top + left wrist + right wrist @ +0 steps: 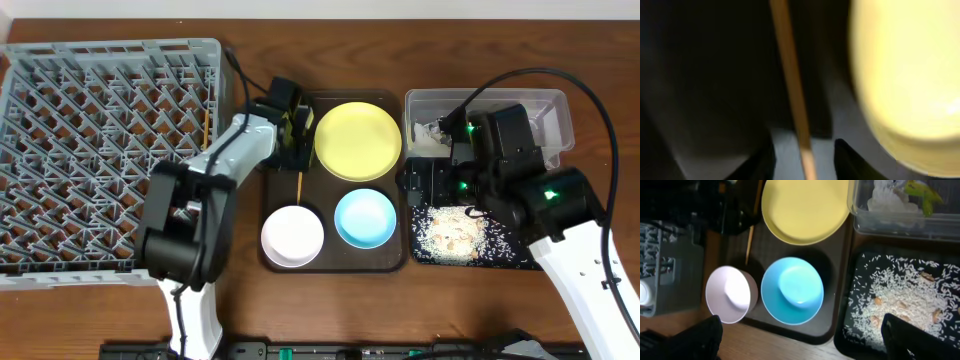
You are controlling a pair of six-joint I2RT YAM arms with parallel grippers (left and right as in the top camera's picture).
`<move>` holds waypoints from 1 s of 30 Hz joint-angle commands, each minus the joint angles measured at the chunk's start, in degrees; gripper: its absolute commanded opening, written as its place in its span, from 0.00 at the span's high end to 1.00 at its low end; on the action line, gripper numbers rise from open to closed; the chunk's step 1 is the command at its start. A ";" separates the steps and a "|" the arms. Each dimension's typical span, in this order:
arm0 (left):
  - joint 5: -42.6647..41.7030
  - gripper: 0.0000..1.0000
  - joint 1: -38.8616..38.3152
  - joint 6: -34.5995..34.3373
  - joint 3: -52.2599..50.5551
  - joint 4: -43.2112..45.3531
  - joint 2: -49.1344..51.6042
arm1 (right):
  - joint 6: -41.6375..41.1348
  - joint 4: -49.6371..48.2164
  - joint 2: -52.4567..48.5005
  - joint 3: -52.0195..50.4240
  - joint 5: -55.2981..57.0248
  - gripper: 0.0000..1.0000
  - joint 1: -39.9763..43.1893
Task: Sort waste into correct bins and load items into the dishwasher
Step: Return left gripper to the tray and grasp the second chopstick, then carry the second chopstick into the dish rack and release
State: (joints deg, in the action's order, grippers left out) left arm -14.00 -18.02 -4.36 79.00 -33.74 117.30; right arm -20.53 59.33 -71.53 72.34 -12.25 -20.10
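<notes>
At 9 o'clock on your table sits the grey dish rack [100, 150], the largest thing here; a thin wood-coloured line [207, 120] shows at its 3 o'clock edge, too small to make out. The brown serving tray [330, 258] lies at the centre and holds 4 things: the yellow plate [357, 140] at its 1 o'clock, the light blue bowl [365, 218] at 5 o'clock, the white-pinkish bowl [292, 236] at 7 o'clock, and 1 chopstick [299, 185] lying flat near its 10 o'clock edge, just beside the plate. At 2 o'clock on the table the clear tub [555, 110] holds the crumpled tissue [885, 197] and the green-yellow wrapper [920, 192]. Touching it at 4 o'clock, the black tray [505, 252] carries the spread of rice crumbs [450, 230]. Your left gripper [805, 160] is down over the chopstick, its 2 fingers parted with the stick running between them and a gap on each side. Your right gripper [800, 342] hangs where the tub meets the black tray, fingers spread wide with nothing between them.
</notes>
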 commanded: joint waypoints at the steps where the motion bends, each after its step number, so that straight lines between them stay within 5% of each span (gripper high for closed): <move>1: -0.13 0.68 -0.09 -0.68 -0.46 -0.15 3.52 | 0.42 0.04 -0.11 -0.02 -0.44 0.01 0.31; 5: 0.98 0.94 -0.24 -0.68 -0.44 -0.61 4.17 | 0.42 -0.04 -0.11 -0.02 -0.44 0.01 0.31; 22: 27.74 0.94 4.59 -0.66 8.72 -21.81 -19.32 | 0.42 0.15 -0.11 -0.02 -0.46 0.01 0.31; 30: 23.96 0.94 15.61 -0.09 6.01 -22.45 -19.74 | 0.20 0.04 -0.11 -0.02 -0.46 0.01 0.31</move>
State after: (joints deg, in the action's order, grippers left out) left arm 11.42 -4.91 -4.69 87.09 -56.42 95.29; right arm -20.53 59.33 -71.53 72.31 -12.27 -20.10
